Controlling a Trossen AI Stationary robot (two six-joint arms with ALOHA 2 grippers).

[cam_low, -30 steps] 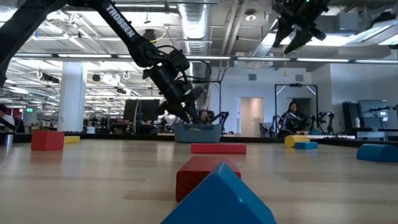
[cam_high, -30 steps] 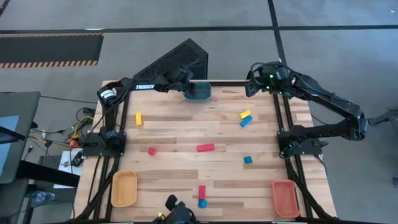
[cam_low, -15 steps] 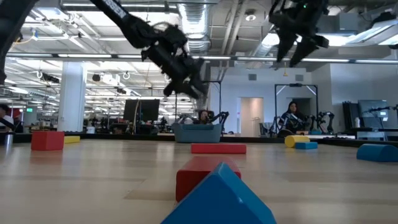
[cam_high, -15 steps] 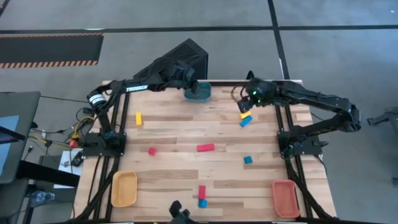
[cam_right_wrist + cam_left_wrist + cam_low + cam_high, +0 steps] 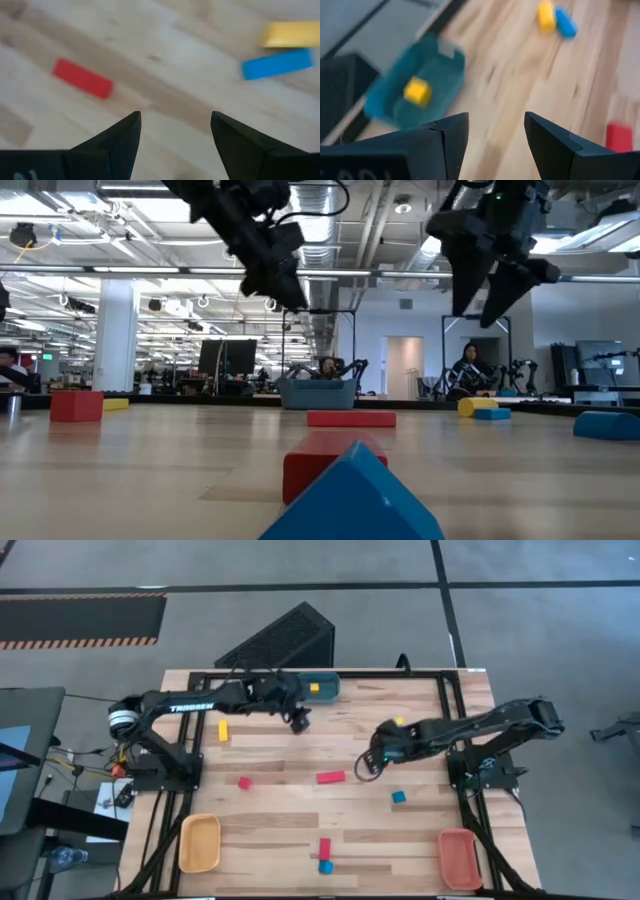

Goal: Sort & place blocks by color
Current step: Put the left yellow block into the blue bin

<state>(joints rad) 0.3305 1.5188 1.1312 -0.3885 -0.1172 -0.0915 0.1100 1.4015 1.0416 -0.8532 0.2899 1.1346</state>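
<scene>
Two grippers hang above the wooden table (image 5: 280, 780), both with fingers spread and empty. The left gripper (image 5: 299, 720) is just in front of the teal plastic tray (image 5: 325, 687), where a small yellow cube (image 5: 314, 688) lies. The right gripper (image 5: 368, 758) hovers between a red bar block (image 5: 331, 777) and a yellow bar (image 5: 291, 33) with a blue bar (image 5: 276, 63) beside it; from above the arm covers most of that pair. Both wrist views are blurred.
</scene>
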